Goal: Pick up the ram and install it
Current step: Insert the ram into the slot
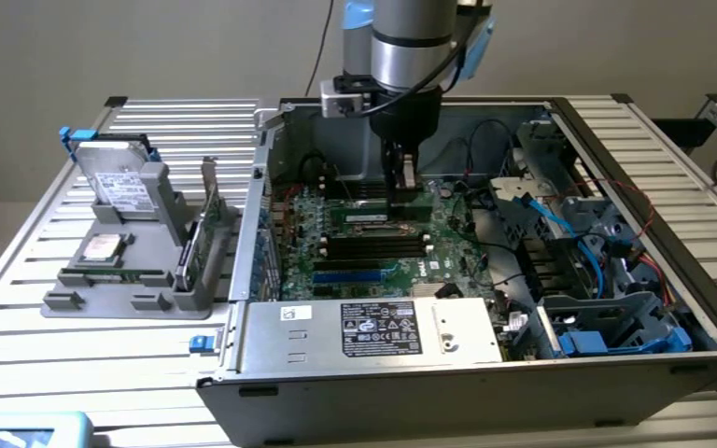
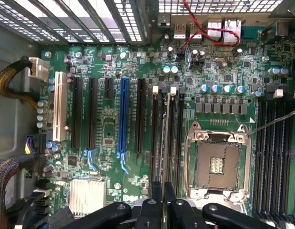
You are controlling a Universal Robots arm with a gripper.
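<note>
In the exterior view the arm (image 1: 414, 37) reaches straight down into the open computer case (image 1: 458, 392). Its jaws are low over the motherboard (image 1: 333, 261), at twelve o'clock from the processor socket (image 1: 373, 227). This view also takes in the bench (image 1: 35, 355) — at nine o'clock from the case sits a grey holder (image 1: 78, 303). The ram (image 1: 116, 277) is held in the jaws, well apart from the holder. A hard drive (image 1: 122, 182) and a taller green card (image 1: 209, 219) stand upright in the same holder.

The wrist view gives the close detail. The jaws stand almost together, with the thin edge of the ram between them. They hang over the black memory slots (image 2: 168, 133), which run between the socket and the blue expansion slot (image 2: 122, 119) — whether they touch the board I cannot tell.
</note>
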